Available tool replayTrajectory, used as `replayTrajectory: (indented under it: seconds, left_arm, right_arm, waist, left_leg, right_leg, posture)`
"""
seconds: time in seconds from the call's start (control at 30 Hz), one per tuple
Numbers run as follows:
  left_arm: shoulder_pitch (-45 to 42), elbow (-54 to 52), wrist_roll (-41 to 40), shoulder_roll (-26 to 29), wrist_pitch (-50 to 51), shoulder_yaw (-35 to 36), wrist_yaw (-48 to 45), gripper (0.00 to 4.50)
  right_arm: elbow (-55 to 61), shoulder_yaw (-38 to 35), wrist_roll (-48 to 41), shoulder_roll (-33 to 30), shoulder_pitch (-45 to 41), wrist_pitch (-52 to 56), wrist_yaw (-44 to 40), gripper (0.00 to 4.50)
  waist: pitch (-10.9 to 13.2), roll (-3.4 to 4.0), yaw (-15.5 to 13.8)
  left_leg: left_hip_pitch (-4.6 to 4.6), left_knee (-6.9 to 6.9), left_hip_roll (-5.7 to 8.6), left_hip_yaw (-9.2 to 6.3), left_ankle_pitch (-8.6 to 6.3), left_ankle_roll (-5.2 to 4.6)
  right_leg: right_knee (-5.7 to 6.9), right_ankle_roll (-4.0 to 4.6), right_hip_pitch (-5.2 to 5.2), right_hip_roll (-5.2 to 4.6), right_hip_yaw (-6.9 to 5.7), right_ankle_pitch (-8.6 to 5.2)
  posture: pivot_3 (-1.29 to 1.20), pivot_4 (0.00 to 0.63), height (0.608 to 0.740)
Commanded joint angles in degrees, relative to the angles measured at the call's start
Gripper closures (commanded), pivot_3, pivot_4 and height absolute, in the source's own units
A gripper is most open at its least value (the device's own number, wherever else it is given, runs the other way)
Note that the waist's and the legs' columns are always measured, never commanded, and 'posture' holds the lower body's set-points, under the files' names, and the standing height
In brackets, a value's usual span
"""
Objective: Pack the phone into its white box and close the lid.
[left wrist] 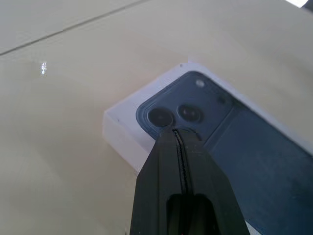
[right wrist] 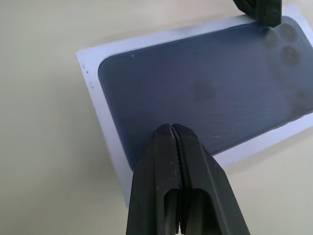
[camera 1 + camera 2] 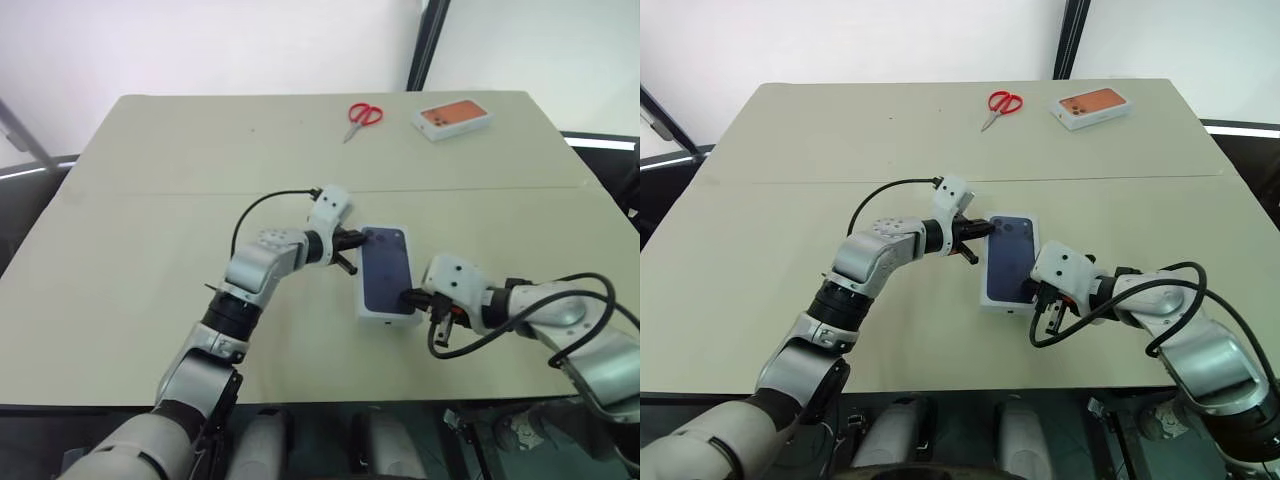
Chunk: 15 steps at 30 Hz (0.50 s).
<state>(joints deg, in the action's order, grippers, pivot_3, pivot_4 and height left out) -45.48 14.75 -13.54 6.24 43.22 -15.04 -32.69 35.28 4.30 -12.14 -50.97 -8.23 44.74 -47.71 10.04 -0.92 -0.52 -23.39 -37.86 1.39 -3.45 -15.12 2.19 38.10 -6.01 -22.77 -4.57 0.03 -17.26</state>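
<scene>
The lid (image 3: 385, 270), white with a dark blue phone printed on top, lies flat on the table near the middle, covering the white box beneath it. The phone is hidden. My left gripper (image 3: 355, 240) is shut, its tips at the lid's far left corner, over the printed camera lenses (image 1: 178, 113). My right gripper (image 3: 408, 297) is shut too, with its tips over the near end of the lid (image 2: 205, 93). I cannot tell whether either gripper touches the lid. In the right wrist view the left gripper's fingers (image 2: 259, 10) show at the lid's far corner.
Red-handled scissors (image 3: 362, 117) lie at the back of the table. An orange-topped white box (image 3: 453, 118) sits to their right. A seam (image 3: 150, 192) crosses the table behind the lid. Bare tabletop surrounds the lid.
</scene>
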Motion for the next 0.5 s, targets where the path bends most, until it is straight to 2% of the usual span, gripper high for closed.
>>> replayTrajectory:
  seconds: [0.03,0.37,0.43,0.5]
  left_arm:
    - [-0.1,0.3,2.3,0.4,0.5,-2.7,-0.9,4.5]
    - [3.1,0.3,4.1,0.2,1.6,-3.4,-0.5,4.5]
    - [3.9,-0.8,3.5,0.2,-0.9,-1.1,0.2,4.5]
    - [6.1,-6.2,1.2,1.0,-5.1,4.2,0.6,4.5]
  right_arm:
    - [1.9,0.7,0.5,0.0,1.9,0.2,1.4,4.46]
    - [1.4,2.5,0.8,-0.1,4.1,0.5,3.4,4.46]
    - [1.1,1.9,1.2,1.0,3.1,-0.2,4.9,4.46]
    - [-2.0,-1.1,2.8,4.9,0.0,-3.8,9.8,4.46]
  waist:
    - [0.0,0.0,-0.1]
    - [-0.2,-0.05,-0.1]
    - [-0.3,-0.07,-0.1]
    - [-0.3,-0.09,0.2]
  left_leg:
    - [0.0,-0.01,0.0,0.0,-0.01,-0.01]
    - [0.34,-0.04,-0.01,-0.03,-0.17,-0.26]
    - [0.38,-0.04,-0.03,-0.04,-0.18,-0.28]
    - [0.41,-0.04,-0.11,-0.04,-0.19,-0.28]
  right_leg:
    - [0.0,0.0,0.01,0.0,0.0,0.0]
    - [-0.09,-0.09,0.45,0.0,-0.02,-0.06]
    - [-0.1,-0.11,0.5,-0.01,-0.02,-0.07]
    - [-0.1,-0.11,0.5,-0.01,-0.01,-0.07]
  posture:
    - [0.0,0.15,0.74]
    - [0.0,0.15,0.74]
    - [0.0,0.15,0.74]
    - [0.0,0.15,0.74]
